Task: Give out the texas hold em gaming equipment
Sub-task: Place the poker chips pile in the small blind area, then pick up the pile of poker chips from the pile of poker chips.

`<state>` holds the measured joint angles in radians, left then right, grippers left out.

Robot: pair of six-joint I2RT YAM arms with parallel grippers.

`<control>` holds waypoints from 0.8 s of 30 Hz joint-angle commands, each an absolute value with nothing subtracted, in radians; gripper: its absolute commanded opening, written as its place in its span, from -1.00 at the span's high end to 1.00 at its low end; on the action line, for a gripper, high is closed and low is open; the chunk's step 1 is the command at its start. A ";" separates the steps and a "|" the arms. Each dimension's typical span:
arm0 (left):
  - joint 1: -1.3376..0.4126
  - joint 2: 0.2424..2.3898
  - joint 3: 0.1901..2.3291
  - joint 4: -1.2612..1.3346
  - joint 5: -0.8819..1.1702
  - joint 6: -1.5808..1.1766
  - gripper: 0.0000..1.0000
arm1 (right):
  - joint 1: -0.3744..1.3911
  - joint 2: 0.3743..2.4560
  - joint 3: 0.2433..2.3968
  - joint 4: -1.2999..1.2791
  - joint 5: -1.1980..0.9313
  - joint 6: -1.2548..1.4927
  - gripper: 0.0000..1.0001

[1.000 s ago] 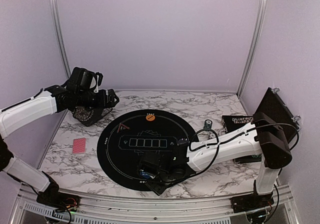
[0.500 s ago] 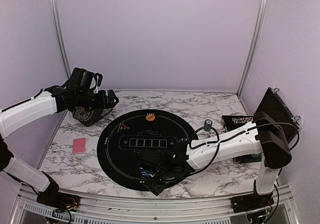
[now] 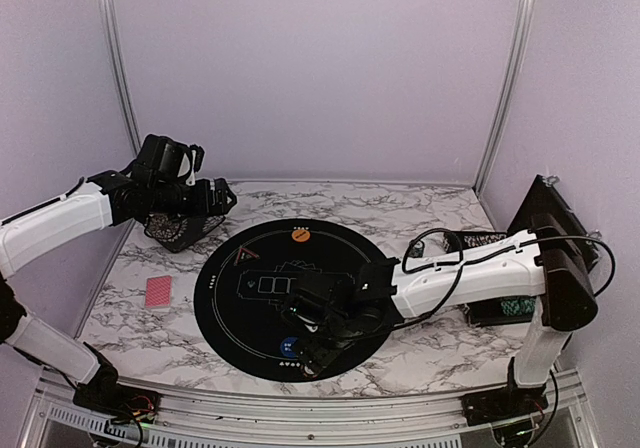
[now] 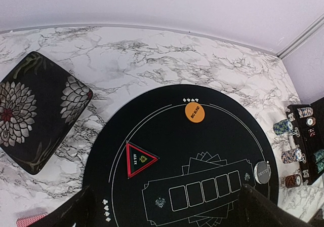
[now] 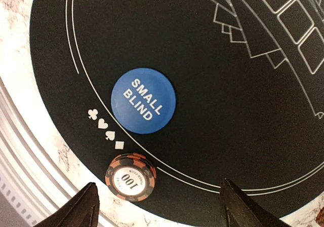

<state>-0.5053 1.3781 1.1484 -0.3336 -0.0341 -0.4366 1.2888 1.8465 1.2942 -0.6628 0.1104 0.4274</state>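
Though flat, blue white-lettered button (image 5: 143,101)

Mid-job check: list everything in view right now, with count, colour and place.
mat: one, black, round, table centre
orange button: one, mat's far edge
Small Blind button: one, blue, mat's near edge
100 chip: one, red-and-black, mat's near rim
triangular marker: one, black, red-bordered, mat's left part
dealer button: one, grey, mat's right edge
playing cards: one pile, red-backed, left of mat
pouch: one, black floral, far left
chip case: one, black, right
chip stacks: several, mixed, in and beside case
left tool: open, empty
right tool: open, empty
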 commanded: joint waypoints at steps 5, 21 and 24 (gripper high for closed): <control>-0.499 1.355 1.153 -0.311 -0.032 -0.420 -0.98 | 1.221 1.710 1.275 -0.719 0.129 0.475 -0.56; -0.499 1.423 1.205 -0.309 -0.016 -0.418 -0.98 | 0.894 1.349 0.990 -0.893 0.198 0.558 -0.42; -0.499 1.437 1.213 -0.306 -0.012 -0.418 -0.98 | 0.830 1.309 0.955 -0.895 0.198 0.542 -0.40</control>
